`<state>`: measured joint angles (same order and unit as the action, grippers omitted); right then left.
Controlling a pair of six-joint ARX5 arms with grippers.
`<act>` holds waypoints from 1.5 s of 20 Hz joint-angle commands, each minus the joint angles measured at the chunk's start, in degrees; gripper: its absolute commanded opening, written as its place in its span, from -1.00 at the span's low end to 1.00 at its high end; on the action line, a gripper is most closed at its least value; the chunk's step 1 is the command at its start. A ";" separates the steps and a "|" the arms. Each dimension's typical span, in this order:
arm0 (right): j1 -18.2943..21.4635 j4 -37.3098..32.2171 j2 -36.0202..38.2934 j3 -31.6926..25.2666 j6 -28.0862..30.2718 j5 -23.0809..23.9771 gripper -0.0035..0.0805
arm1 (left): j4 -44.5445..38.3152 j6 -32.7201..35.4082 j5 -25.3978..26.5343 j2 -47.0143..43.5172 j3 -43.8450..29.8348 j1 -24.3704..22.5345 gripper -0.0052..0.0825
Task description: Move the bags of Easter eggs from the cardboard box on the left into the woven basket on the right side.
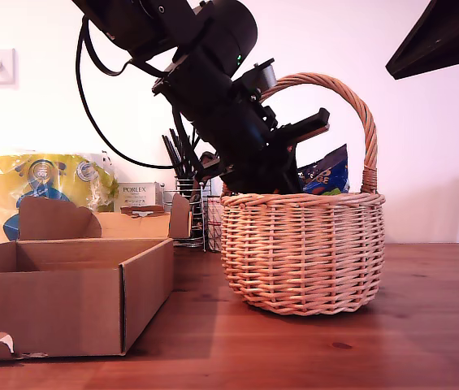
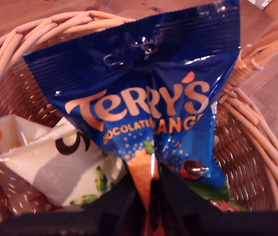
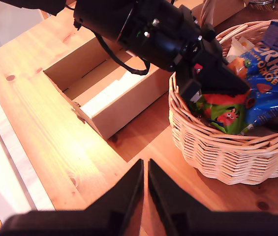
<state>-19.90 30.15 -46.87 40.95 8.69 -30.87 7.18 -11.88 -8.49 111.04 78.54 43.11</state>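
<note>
One glossy dark blue Terry's bag, orange lettering, is pinched by my first gripper inside the woven basket. My second gripper hangs pressed together; nothing between its fingers.

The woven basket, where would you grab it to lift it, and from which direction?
Grip the crown of the arched handle from straight above. It stands upright over the woven basket, centred, and is thin enough for fingers to close around. My first gripper currently reaches in beneath it.
</note>
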 commanded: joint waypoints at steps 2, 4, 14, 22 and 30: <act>0.20 -0.13 0.33 0.24 0.17 -0.07 -0.95 | 2.29 -0.11 -1.22 0.44 -1.55 0.35 -0.04; 0.20 -0.11 0.33 0.24 0.17 -0.07 -0.95 | 2.21 -0.13 -2.32 -0.94 -1.53 0.42 0.02; 0.22 -2.64 0.26 0.24 -1.33 0.94 -0.95 | 6.86 0.66 -2.84 -9.94 -1.53 0.57 -0.78; 4.00 -15.04 -0.79 0.22 -4.37 15.21 -0.95 | 7.43 5.29 5.09 -19.98 -6.03 0.28 -0.93; 9.49 -16.52 6.32 -2.99 -4.46 16.44 -0.95 | -8.72 5.31 5.53 -39.89 -31.32 -8.11 -0.93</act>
<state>-10.72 13.98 -41.87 40.40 4.51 -14.44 -0.03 -6.90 -3.03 72.86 48.64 35.90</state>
